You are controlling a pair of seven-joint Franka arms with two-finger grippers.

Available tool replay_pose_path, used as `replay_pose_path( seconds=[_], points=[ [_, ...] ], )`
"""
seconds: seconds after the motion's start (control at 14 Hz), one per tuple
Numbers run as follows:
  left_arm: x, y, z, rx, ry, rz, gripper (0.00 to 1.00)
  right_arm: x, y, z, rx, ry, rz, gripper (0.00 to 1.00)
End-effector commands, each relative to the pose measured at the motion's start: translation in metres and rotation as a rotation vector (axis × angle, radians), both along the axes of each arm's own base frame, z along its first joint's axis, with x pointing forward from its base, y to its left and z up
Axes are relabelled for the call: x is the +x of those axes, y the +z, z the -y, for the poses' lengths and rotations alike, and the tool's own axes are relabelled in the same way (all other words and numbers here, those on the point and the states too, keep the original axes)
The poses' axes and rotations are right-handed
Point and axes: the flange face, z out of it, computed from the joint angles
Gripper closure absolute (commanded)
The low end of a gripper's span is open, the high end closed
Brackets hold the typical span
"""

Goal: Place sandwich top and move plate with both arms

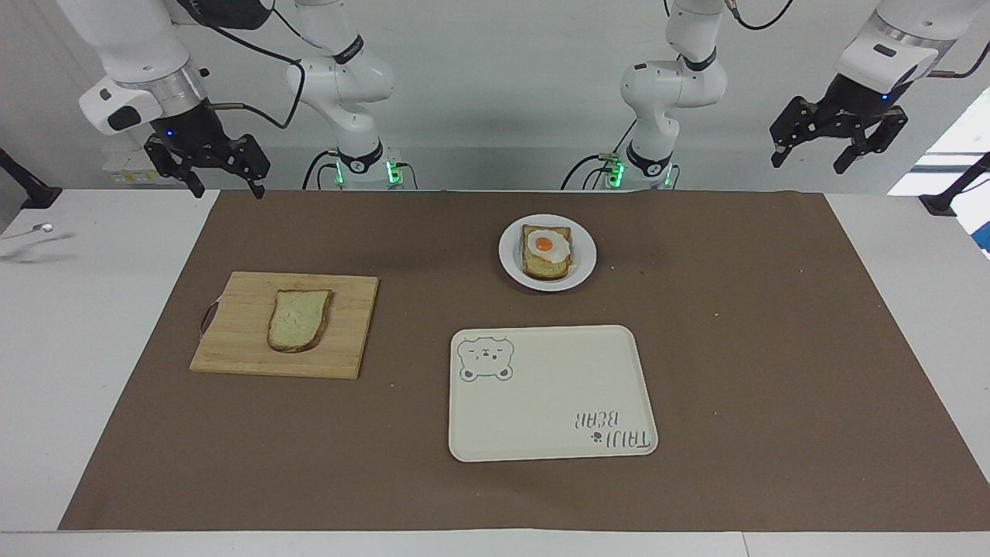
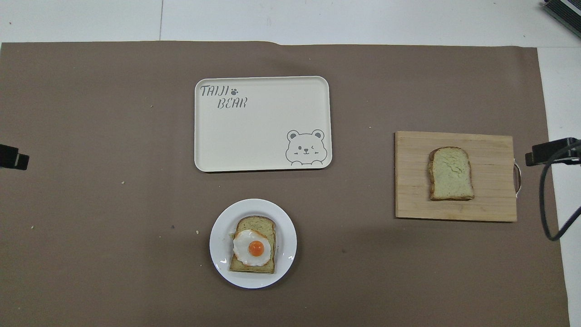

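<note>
While both arms wait raised, right gripper (image 1: 220, 182) and left gripper (image 1: 831, 155) spread, empty; sandwich top (image 1: 298, 319) flat on cutting board (image 1: 247, 340), right arm's end, long axis running toward robots; right nearer; plate (image 1: 512, 255) mid-table

In the overhead view, only the tips of the left gripper (image 2: 13, 156) and right gripper (image 2: 551, 152) show at the picture's edges.

We see a robot lab: two white arms (image 1: 340, 85) bolted at a white bench (image 1: 100, 325), brown paper sheet (image 1: 773, 348) laid over it, plain wall, loose cables.
</note>
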Motion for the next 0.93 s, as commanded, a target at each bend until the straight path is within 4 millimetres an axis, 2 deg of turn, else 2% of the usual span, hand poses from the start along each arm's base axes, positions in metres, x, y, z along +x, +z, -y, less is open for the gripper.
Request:
replay_pose_path(
  seconds=[0.0, 0.85],
  points=[
    [-0.0083, 0.0008, 0.0014, 0.008, 0.009, -0.001, 0.0, -0.0073, 0.0003, 0.0037, -0.004, 0.017, -0.002, 0.0],
    [-0.0086, 0.0005, 0.0015, 0.008, 0.009, -0.004, 0.0, -0.0097, -0.0011, 0.0038, 0.004, 0.015, -0.007, 0.0]
  ],
)
